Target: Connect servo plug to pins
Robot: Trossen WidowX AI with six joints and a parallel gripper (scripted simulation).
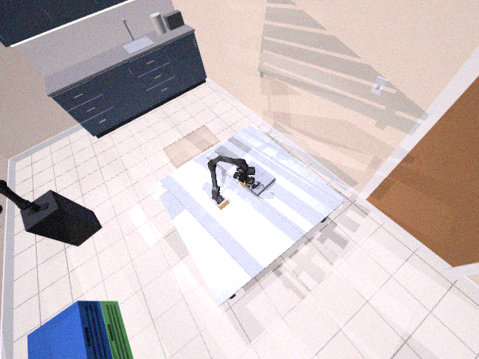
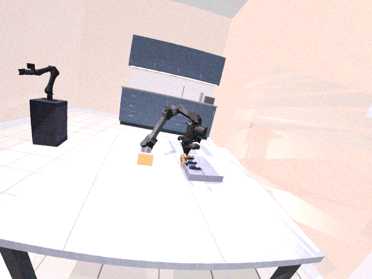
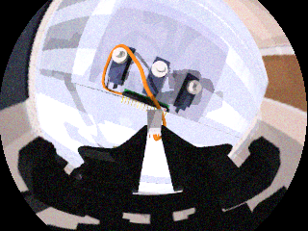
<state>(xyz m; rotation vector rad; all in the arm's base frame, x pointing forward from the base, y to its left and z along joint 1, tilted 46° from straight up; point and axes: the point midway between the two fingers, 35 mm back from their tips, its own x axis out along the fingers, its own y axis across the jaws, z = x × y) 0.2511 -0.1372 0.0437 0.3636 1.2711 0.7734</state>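
Note:
My gripper (image 1: 244, 182) (image 2: 186, 154) (image 3: 154, 128) is shut on the small grey plug (image 3: 154, 118), which sticks out ahead of the fingertips in the wrist view. The orange lead (image 3: 141, 72) loops up around the left servo and comes back down to the fingers. The holder (image 2: 207, 171) (image 3: 208, 59) is a pale grey slab. The row of thin pins (image 3: 137, 102) sticks out along its near edge beside a dark green strip (image 3: 134, 94). The plug is close to the right end of this row; whether it touches a pin cannot be told. The coloured band and dot are not distinct.
Three dark blue servos with white round tops, left (image 3: 119, 54), middle (image 3: 159, 68) and right (image 3: 193, 87), stand on the holder. The arm's base sits by an orange-tan block (image 1: 223, 204) (image 2: 145, 159) on the white table (image 1: 247, 232) (image 2: 144, 216).

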